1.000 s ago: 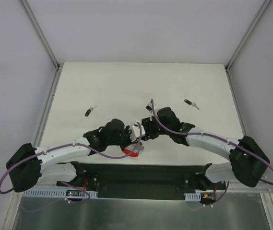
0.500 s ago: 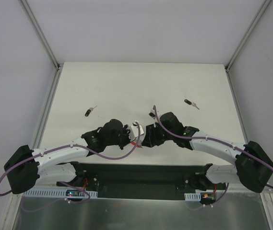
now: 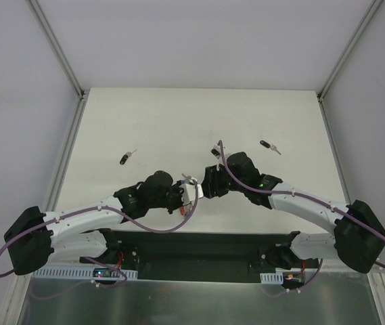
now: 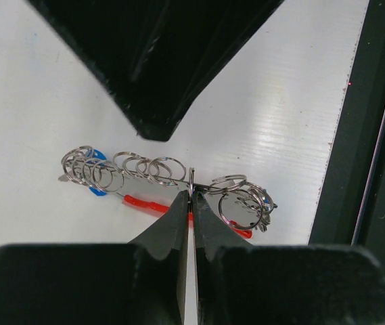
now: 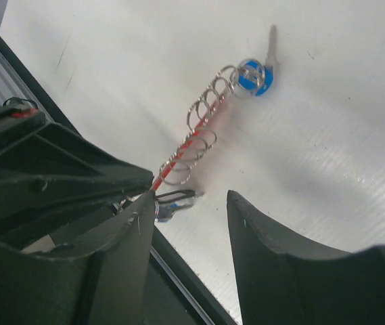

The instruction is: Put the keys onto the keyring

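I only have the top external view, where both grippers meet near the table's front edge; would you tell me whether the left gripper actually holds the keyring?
Observer: Yes. The left wrist view shows the left gripper shut on a thin metal part of the keyring, about midway along it.
Operator: Thank you. Is the right gripper holding a key?
Observer: No. In the right wrist view the right gripper is open, fingers apart and gripping nothing.
Operator: Is any key on the ring?
Observer: One silver key with a blue tag sits at the end farthest from the left gripper.
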Robot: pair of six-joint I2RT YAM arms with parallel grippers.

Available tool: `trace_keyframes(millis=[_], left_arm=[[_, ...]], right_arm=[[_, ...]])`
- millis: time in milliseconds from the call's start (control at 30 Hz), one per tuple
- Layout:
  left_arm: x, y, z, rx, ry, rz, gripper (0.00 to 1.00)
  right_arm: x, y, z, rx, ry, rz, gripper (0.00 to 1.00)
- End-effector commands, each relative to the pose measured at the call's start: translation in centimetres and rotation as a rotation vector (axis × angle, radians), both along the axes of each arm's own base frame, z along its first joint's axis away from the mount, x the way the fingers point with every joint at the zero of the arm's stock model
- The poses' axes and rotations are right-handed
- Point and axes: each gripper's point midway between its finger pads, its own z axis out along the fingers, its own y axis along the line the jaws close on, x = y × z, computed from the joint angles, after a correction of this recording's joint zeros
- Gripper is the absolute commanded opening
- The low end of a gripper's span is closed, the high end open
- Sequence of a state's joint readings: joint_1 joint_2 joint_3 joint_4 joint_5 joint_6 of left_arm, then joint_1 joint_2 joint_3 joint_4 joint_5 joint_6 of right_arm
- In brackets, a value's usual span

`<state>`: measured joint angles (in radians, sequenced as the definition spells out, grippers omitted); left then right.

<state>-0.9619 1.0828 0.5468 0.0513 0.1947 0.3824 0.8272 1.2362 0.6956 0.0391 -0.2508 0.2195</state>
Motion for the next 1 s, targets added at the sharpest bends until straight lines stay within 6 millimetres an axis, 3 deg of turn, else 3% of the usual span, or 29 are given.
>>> trace_keyframes(millis=[0, 200, 500, 733, 967], left_arm=[[-0.6, -0.8, 1.4, -0.033, -0.075, -0.084, 0.0], [-0.5, -0.7, 1.8, -0.027, -0.137, -0.092, 0.0], [0.0, -0.9, 3.7, -0.13, -0.201, -0.048, 0.0], [-0.7, -0.8, 3.8, -0.264, -0.162, 0.002, 0.0], [-1.8, -0.9, 4.0, -0.339, -0.114, -0.001, 0.0]], right_arm=[[1.1, 2.5, 1.9, 0.096, -0.037, 0.042, 0.49], [0.0, 3.4, 1.7, 0.118, -0.013, 0.107, 0.49], [-1.3, 2.3, 0.7, 0.103, -0.003, 0.126, 0.49], [-0.6, 0.5, 2.3, 0.105, -0.171, 0.135, 0.49], [-2.4, 0.5, 4.0, 0.156, -0.33, 0.312, 0.48]])
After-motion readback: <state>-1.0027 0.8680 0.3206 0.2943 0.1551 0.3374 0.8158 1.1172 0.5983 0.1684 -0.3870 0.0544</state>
